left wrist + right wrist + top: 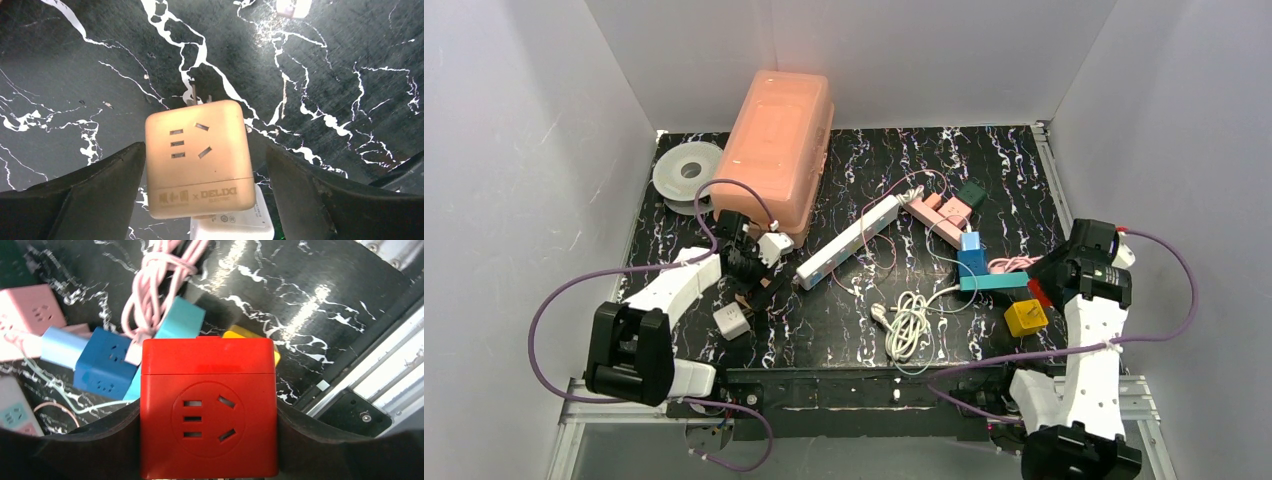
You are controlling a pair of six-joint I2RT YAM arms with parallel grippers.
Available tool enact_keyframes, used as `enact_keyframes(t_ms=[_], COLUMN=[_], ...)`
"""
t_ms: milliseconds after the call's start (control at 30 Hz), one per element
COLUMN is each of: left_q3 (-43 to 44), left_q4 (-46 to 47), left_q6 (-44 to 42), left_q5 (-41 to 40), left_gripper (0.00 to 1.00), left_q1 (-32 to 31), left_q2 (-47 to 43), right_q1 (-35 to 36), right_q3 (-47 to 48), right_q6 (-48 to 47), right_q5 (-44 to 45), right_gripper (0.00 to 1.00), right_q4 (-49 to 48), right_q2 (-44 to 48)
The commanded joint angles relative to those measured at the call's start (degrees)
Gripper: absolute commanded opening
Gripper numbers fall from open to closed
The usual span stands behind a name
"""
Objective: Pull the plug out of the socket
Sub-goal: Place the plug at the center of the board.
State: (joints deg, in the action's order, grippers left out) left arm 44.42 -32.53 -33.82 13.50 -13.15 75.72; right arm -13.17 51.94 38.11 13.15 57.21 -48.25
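In the left wrist view a tan cube socket (200, 160) marked DELIXI lies between the fingers of my left gripper (205, 150), its prongs pointing away. A white plug block (232, 225) sits against its near end, partly hidden under it. The jaws are open: the left finger is at the cube's side and the right finger (310, 195) stands apart from it. In the top view my left gripper (759, 283) is near the table's left front. My right gripper (207, 410) is shut on a red cube socket (207, 390); it also shows in the top view (1036, 292).
A white adapter (732, 321) lies beside the left gripper. A white power strip (849, 240) and a coiled white cable (909, 325) lie mid-table, and blue (972, 262), teal (994, 283), yellow (1026, 318), pink (944, 210) and dark green (971, 195) blocks lie on the right side of the table. A pink box (774, 150) and a spool (686, 175) stand at the back left.
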Motion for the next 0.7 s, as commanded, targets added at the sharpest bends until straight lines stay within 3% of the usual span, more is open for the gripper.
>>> enact_keyframes(t_ms=[0, 233, 400, 467, 567, 667], left_q3=[3.4, 13.8, 24.6, 27.0, 29.1, 30.9], left_q4=[-6.0, -19.7, -29.4, -29.8, -27.8, -26.2], left_q6=[-3.5, -6.9, -4.6, -2.4, 2.7, 5.4], left_q5=[4.9, 11.9, 16.3, 19.5, 21.6, 21.1], left_gripper=[0.97, 0.98, 0.98, 0.98, 0.98, 0.98], left_q1=[1.8, 2.9, 3.0, 3.0, 1.7, -1.8], left_q2=[0.6, 1.0, 2.5, 2.2, 2.4, 4.2], right_q1=[-5.2, -13.3, -15.1, -15.5, -15.7, -15.9], right_q3=[-1.4, -3.4, -5.8, -6.3, -7.3, -7.9], right_q6=[4.6, 8.4, 9.6, 9.9, 10.5, 10.1], right_q5=[0.0, -4.6, -2.9, -2.7, -1.0, -1.9], right_gripper=[0.01, 0.05, 0.27, 0.36, 0.59, 0.68], right_q4=[0.4, -2.6, -5.7, -6.4, -7.5, -8.3], right_q2=[-0.2, -7.9, -11.6, -12.6, -13.9, -16.1])
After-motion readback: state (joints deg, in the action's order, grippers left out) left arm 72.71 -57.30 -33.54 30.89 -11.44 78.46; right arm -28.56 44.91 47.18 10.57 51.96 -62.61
